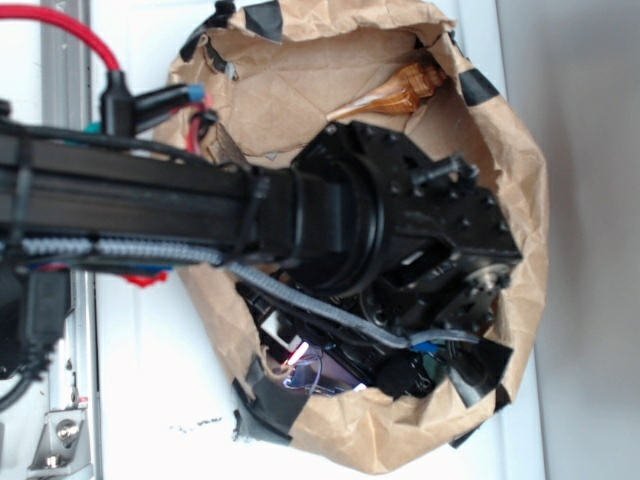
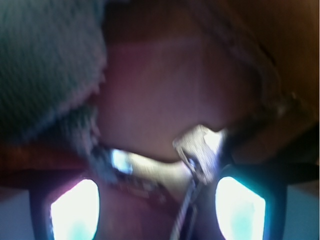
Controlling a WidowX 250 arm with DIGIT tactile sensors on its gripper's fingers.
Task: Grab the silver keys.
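Observation:
The wrist view is blurred. The silver keys (image 2: 199, 147) show as a shiny grey squarish head with a thin ring and a slim piece trailing down. They lie low on the bag floor, just inside my right finger. My gripper (image 2: 157, 210) is open, and its two glowing pads (image 2: 75, 210) stand wide apart at the bottom corners. The keys sit between them, nearer the right pad. I cannot tell whether they touch it. In the exterior view my arm (image 1: 400, 220) reaches into the brown paper bag (image 1: 520, 150) and hides the keys and most of the gripper.
A teal cloth (image 2: 45, 65) fills the upper left of the wrist view. A dark chain-like strip (image 2: 132, 180) runs between the fingers. An amber object (image 1: 405, 92) lies at the bag's far side. Black tape patches (image 1: 478, 88) sit on the rim, and the bag walls close in all round.

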